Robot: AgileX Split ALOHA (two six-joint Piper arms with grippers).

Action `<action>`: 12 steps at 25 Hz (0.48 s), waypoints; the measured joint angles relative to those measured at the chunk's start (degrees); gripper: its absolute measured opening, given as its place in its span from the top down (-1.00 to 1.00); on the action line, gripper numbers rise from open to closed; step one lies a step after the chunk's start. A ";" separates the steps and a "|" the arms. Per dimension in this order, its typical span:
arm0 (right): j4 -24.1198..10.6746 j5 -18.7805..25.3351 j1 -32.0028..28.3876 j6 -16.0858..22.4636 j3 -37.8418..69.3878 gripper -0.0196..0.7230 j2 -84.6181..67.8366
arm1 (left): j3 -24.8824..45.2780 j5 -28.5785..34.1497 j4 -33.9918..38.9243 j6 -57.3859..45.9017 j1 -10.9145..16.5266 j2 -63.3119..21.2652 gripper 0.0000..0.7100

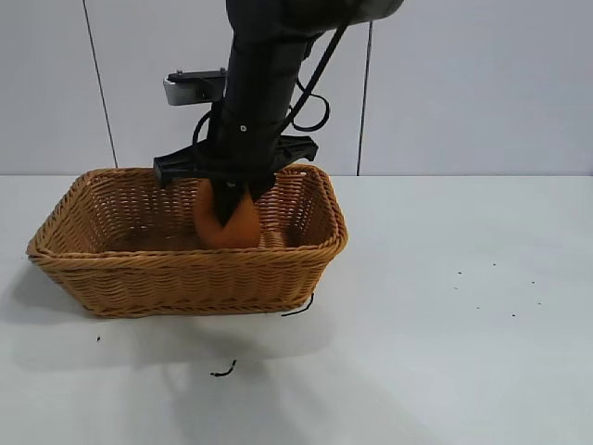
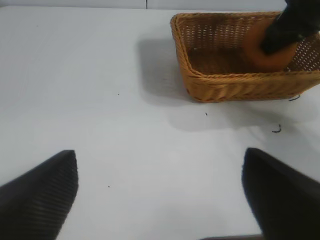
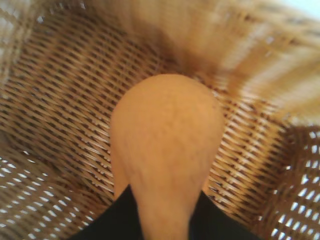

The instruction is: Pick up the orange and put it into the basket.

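The right gripper (image 1: 232, 206) is reaching down into the basket (image 1: 139, 269), jaws clamped on the orange (image 1: 239, 227), one dark finger crossing its near face. The orange is hanging inside the basket's walls, toward the right half, with one end sticking up to the left of the jaws and the other end low to the right, so its long axis is running aslant across the gripper. From the right wrist view the orange (image 3: 167, 145) is filling the middle with weave all round it; whether it is touching the floor, I cannot tell. The drop looks short, so a simple release should finish this. The left gripper (image 2: 160, 200) is idling well off over the bare table (image 2: 100, 90), jaws spread wide and holding nothing.
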 joint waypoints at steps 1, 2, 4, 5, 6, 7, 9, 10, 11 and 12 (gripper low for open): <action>-0.74 1.87 0.00 -0.06 -2.17 -0.81 0.00 | 0.00 0.00 0.00 0.00 0.00 0.00 -0.80; -1.64 3.66 0.00 -0.06 -4.46 -0.84 -0.05 | 0.00 0.00 0.00 0.00 0.00 0.00 -0.80; -3.87 6.56 -0.30 0.27 -8.94 -0.87 -0.19 | 0.00 0.00 0.00 0.00 0.00 0.00 -0.80; -4.60 7.44 -0.71 0.66 -11.30 -0.87 -0.19 | 0.00 0.00 0.00 0.00 0.00 0.00 -0.80; -5.22 7.79 -1.25 1.20 -13.33 -0.87 -0.29 | 0.00 0.00 0.00 0.00 0.00 0.00 -0.80; -5.70 8.03 -2.10 1.69 -14.93 -0.87 -0.39 | 0.00 0.00 0.00 0.00 0.00 0.00 -0.80; -6.28 8.09 -4.39 2.09 -16.59 -0.87 -0.67 | 0.00 0.00 0.00 0.00 0.00 0.00 -0.80; -6.42 8.16 -5.54 2.14 -16.95 -0.87 -0.79 | 0.00 0.00 0.00 0.00 0.00 0.00 -0.80; -6.52 8.16 -7.10 2.19 -17.03 -0.87 -0.85 | 0.00 0.00 0.00 0.00 0.00 0.00 -0.80; -6.59 8.23 -8.47 2.19 -17.03 -0.87 -0.85 | 0.00 0.00 0.00 0.00 0.00 0.00 -0.80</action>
